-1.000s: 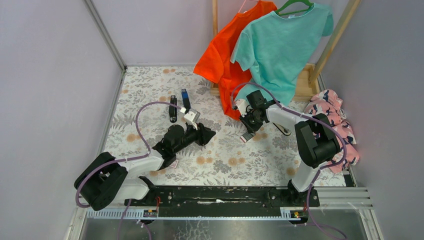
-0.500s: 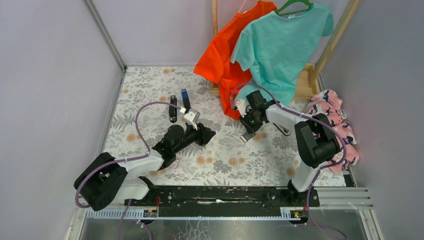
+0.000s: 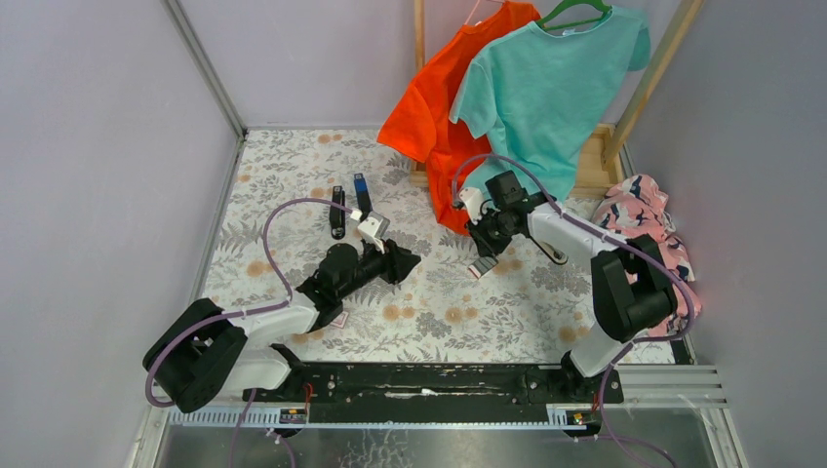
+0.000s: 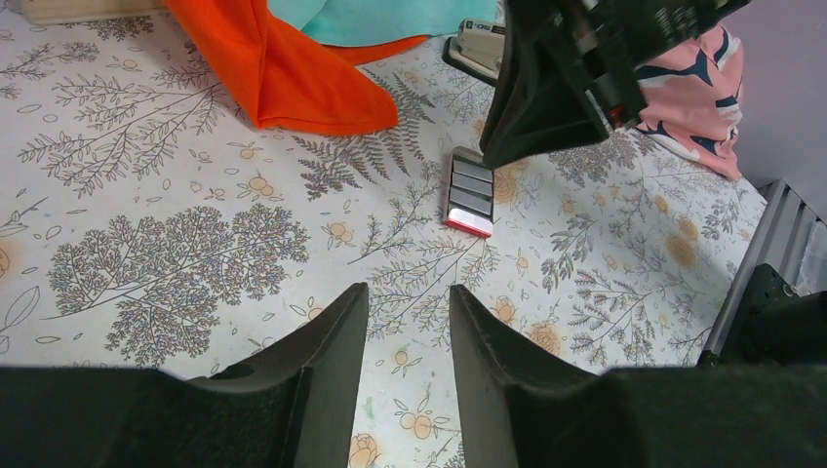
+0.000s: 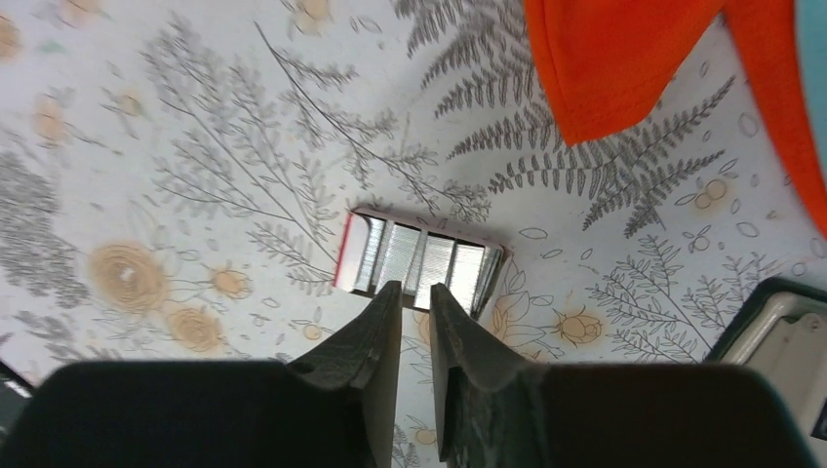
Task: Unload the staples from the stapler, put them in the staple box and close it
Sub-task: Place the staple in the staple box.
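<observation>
The stapler, black and slim, lies at the far left of the floral table, away from both grippers. Silvery ribbed strips that look like staples lie side by side on a red-and-white card, which also shows in the left wrist view. My right gripper hovers just over the card's far edge, its jaws a narrow gap apart with nothing between them. My left gripper is open and empty over bare table, left of the card.
A slim blue bar lies beside the stapler. A black-and-cream device sits right of the card. Orange and teal shirts hang at the back, and a pink patterned cloth lies at the right.
My right arm has shifted a little up and to the right, its gripper still over the card. My left arm has not moved.
</observation>
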You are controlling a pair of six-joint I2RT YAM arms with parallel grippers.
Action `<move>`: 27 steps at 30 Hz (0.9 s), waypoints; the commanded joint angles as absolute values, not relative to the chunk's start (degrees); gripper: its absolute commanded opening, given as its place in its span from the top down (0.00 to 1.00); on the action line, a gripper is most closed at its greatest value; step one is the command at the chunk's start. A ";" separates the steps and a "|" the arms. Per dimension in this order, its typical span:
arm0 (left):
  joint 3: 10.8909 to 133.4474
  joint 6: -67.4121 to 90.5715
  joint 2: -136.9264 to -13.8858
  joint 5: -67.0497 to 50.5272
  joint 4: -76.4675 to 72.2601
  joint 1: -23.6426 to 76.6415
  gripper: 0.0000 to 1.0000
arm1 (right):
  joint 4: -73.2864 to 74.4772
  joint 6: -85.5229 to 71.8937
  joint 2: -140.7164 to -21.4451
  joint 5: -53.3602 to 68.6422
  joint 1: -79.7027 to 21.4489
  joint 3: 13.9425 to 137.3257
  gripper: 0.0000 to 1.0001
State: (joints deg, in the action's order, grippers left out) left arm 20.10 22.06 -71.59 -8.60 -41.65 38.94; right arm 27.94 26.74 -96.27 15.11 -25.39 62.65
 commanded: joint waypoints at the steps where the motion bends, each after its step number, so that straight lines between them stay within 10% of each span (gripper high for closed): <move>1: 19.78 21.17 -70.72 -9.20 -46.16 38.67 0.56 | 28.91 25.26 -91.81 22.26 -23.56 66.14 0.80; 7: 18.93 21.35 -69.72 -9.52 -48.22 38.63 0.56 | 29.02 24.42 -94.82 22.35 -16.59 65.90 0.95; 27: 18.52 22.06 -70.70 -10.55 -49.02 38.67 0.56 | 29.50 25.91 -102.17 22.11 -16.25 65.63 0.94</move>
